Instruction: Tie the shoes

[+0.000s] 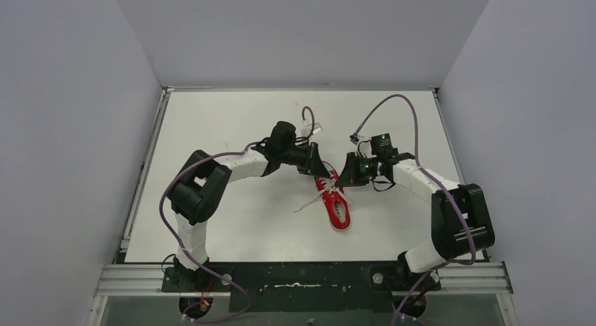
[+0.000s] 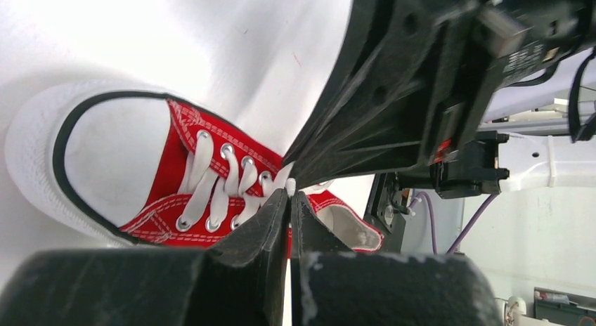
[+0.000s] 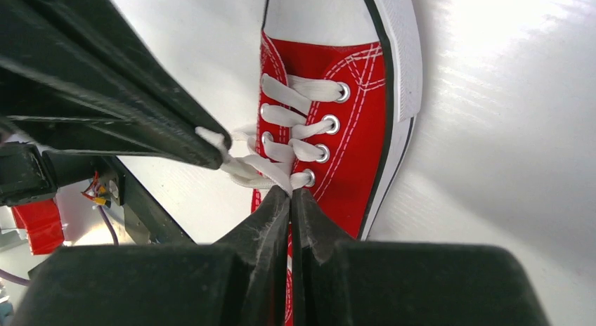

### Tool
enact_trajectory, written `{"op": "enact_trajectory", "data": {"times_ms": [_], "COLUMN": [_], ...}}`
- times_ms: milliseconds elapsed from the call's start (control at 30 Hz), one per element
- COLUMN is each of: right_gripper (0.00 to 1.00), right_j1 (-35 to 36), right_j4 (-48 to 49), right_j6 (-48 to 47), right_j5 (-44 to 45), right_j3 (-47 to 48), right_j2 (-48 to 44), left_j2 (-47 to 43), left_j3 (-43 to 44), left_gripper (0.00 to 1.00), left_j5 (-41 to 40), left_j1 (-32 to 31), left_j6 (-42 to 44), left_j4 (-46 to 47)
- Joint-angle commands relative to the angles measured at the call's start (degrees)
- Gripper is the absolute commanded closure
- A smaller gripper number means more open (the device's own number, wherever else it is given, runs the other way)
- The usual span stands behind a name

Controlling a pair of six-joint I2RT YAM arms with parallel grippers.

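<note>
Roughly mid-table point(image 1: 232, 129), the red sneaker point(image 1: 337, 208) lies flat on its sole, heel toward the near side and toe toward the far side, angled slightly left. Its open mouth shows the pale insole point(image 1: 341, 215) and that is all I can make out inside.

Both arms meet over the far half of the shoe. The left gripper point(image 2: 289, 197) has its jaws pressed fully together; the right wrist view shows a bit of the white laces point(image 3: 284, 115) nipped at its tip, pulled off toward the shoe's left side. The right gripper point(image 3: 290, 192) is nearly closed, its tips on a lace strand by the eyelet nearest the shoe mouth, and the strand looks pinched. The 2 gripper tips sit just beside each other above the tongue.

1 loose lace end point(image 1: 304, 205) trails left of the shoe onto the table.

From above, the toe cap point(image 3: 316, 10) and front eyelets are covered by the grippers. The right wrist view cuts off the heel. Whether any knot or crossing exists where the tips meet is too crowded to tell.
</note>
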Motion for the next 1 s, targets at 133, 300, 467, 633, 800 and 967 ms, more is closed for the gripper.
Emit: {"op": "enact_trajectory", "data": {"times_ms": [133,300,467,633,800,967], "right_gripper": [1.0,1.0,1.0,1.0,1.0,1.0], "right_j1": [0.22,0.22,0.18,0.07,0.08,0.04], "right_j4": [3.95,4.36,4.14,4.93,5.13,5.13], "right_j6": [0.47,1.06,1.19,1.99,2.38,2.47], "right_j5": [-1.41,-1.97,-1.9,-2.07,-2.17,-2.36], "right_j3": [-0.28,0.13,0.04,-0.25,-0.24,-0.23], "right_j2": [-3.41,-3.25,-2.87,-3.04,-3.19,-3.27], "left_j2": [-1.7,0.67,1.24,1.43,2.22,2.95], "left_j3": [-3.3,-3.1,-3.46,-4.74,-4.95,-4.69], "left_gripper": [0.85,0.67,0.45,0.38,0.39,0.59], "left_j5": [2.6,3.38,4.5,5.3,5.67,5.43], "left_j1": [1.43,1.42,0.99,0.44,-0.44,-0.65], "left_j6": [-3.08,-5.34,-5.41,-3.96,-2.81,-1.31], "left_j4": [9.82,14.1,16.3,16.89,16.72,15.32]}}
